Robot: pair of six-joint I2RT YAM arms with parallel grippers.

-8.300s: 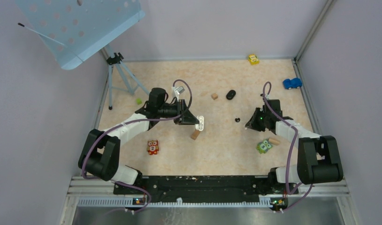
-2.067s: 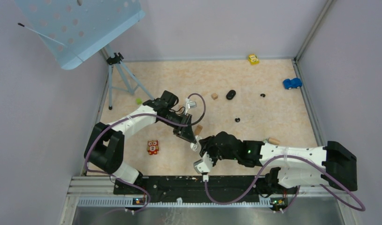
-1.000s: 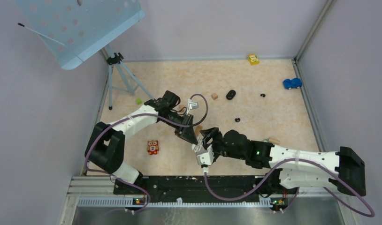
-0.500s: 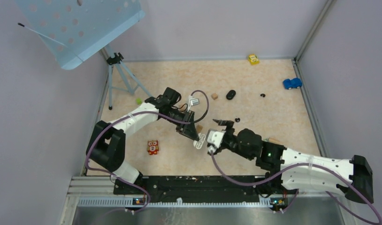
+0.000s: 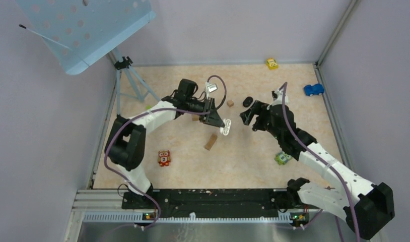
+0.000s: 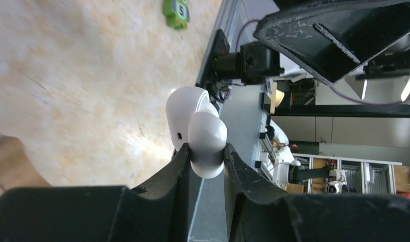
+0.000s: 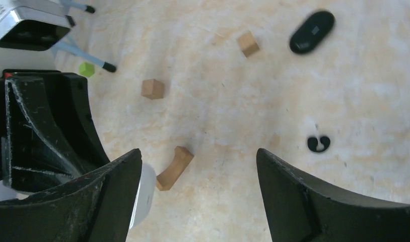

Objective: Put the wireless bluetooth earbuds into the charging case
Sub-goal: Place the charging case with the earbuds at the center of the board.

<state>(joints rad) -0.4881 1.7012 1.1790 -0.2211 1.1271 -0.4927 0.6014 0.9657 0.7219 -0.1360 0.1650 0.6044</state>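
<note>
my left claw (image 6: pixel 207 156) pinches the white charging case (image 6: pixel 193 113) — my right claw (image 7: pixel 198 161) hangs spread over the table (image 7: pixel 233 116), a black earbud (image 7: pixel 319 143) lying free just past its edge.

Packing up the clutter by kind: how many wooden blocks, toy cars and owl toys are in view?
Tan wooden blocks: 3, one cube, a second cube, a curved piece
Plastic toy cars: 1, blue
Cartoon owl toys: 3, orange, green, yellow
Total: 7
</note>
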